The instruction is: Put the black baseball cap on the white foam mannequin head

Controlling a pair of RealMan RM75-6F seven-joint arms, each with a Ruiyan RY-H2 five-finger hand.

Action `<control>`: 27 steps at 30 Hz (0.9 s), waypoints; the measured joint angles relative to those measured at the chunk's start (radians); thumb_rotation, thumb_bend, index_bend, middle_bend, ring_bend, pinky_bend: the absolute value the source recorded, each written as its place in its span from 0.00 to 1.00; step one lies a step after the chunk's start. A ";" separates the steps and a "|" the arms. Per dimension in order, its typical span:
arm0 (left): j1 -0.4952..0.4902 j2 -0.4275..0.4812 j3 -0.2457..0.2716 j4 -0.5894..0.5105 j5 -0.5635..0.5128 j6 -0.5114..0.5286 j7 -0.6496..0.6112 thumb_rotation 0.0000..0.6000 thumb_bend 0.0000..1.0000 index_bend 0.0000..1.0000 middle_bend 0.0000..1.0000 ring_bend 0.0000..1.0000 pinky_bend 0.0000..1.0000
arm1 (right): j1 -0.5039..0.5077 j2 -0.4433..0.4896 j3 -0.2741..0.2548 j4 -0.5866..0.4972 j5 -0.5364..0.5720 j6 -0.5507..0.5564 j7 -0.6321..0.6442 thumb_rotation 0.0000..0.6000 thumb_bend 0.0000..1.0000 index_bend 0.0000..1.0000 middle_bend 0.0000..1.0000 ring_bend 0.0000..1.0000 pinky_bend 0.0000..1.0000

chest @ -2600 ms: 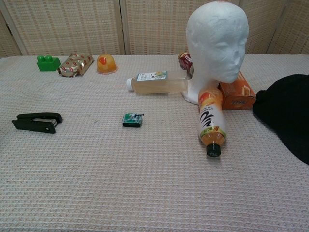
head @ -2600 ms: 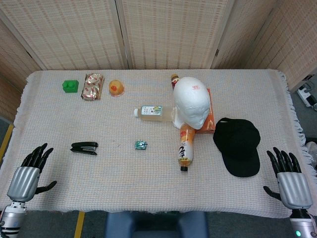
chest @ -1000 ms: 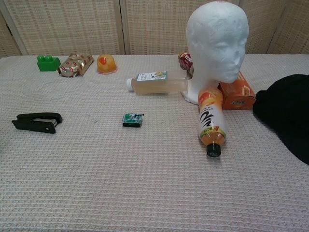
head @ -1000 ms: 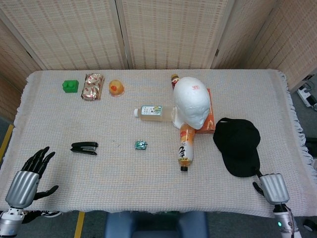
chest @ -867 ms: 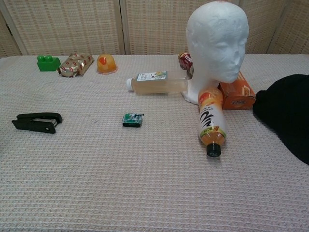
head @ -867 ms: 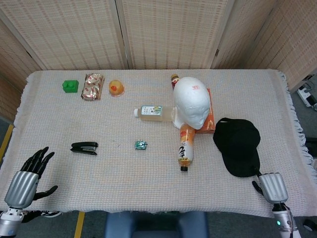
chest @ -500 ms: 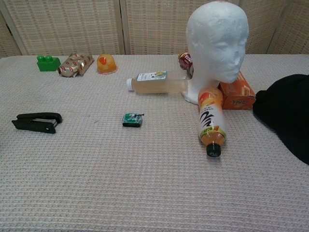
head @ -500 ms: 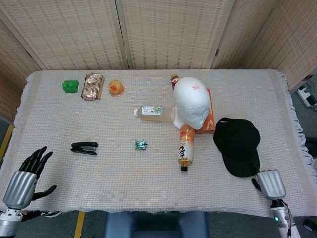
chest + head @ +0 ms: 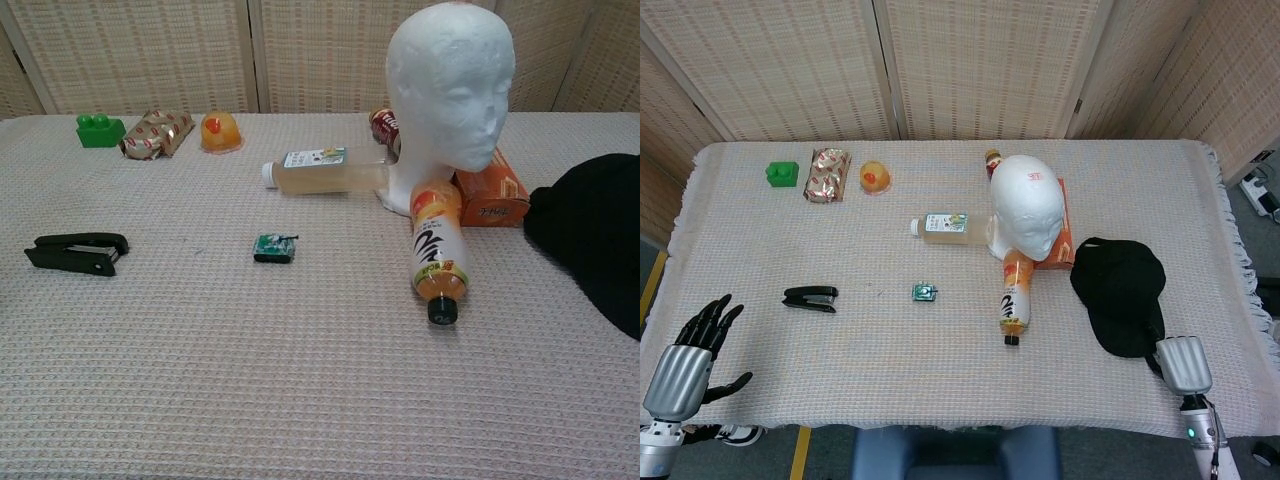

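The black baseball cap (image 9: 1120, 293) lies flat on the cloth at the right, brim toward the near edge; its left part also shows in the chest view (image 9: 595, 245). The white foam mannequin head (image 9: 1028, 205) stands upright left of the cap, bare on top, and faces right in the chest view (image 9: 450, 90). My right hand (image 9: 1183, 365) sits at the near table edge, right beside the brim's tip. Its silver back and dark thumb show; most of its fingers are hidden. My left hand (image 9: 682, 368) hovers at the near left corner with fingers spread, holding nothing.
An orange bottle (image 9: 1015, 293) lies in front of the mannequin head, a clear bottle (image 9: 945, 224) to its left, an orange box (image 9: 1068, 238) behind it. A black stapler (image 9: 810, 297), a small green toy (image 9: 924, 292), a green block (image 9: 782, 174), a snack pack (image 9: 827, 174) and a jelly cup (image 9: 874, 177) lie further left.
My right hand has turned and moved in from the near right corner to the cap's brim, and its spread fingers no longer show. My left hand stayed about where it was. The cap has not moved.
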 measured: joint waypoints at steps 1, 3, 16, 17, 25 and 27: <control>0.000 0.002 0.002 -0.002 0.001 -0.002 -0.005 1.00 0.17 0.10 0.00 0.00 0.20 | 0.003 -0.003 0.003 0.001 0.003 -0.003 0.000 1.00 0.26 0.32 1.00 1.00 1.00; -0.002 0.009 0.007 -0.007 0.005 -0.007 -0.023 1.00 0.17 0.10 0.00 0.00 0.20 | 0.007 -0.008 0.007 0.001 0.008 -0.007 0.003 1.00 0.27 0.32 1.00 1.00 1.00; 0.009 0.003 -0.014 -0.007 -0.010 0.024 -0.023 1.00 0.17 0.11 0.00 0.01 0.20 | 0.030 -0.034 0.035 -0.004 0.040 -0.016 0.044 1.00 0.30 0.38 1.00 1.00 1.00; 0.010 0.003 -0.014 -0.007 -0.010 0.025 -0.022 1.00 0.17 0.11 0.00 0.00 0.20 | 0.032 -0.035 0.038 -0.004 0.043 -0.016 0.048 1.00 0.31 0.39 1.00 1.00 1.00; 0.014 0.002 -0.020 -0.006 -0.017 0.030 -0.016 1.00 0.17 0.11 0.00 0.01 0.20 | 0.052 -0.041 0.060 -0.007 0.066 -0.022 0.074 1.00 0.36 0.46 1.00 1.00 1.00; 0.016 0.001 -0.024 -0.006 -0.022 0.034 -0.014 1.00 0.17 0.11 0.00 0.01 0.20 | 0.055 -0.042 0.065 -0.009 0.070 -0.020 0.084 1.00 0.37 0.49 1.00 1.00 1.00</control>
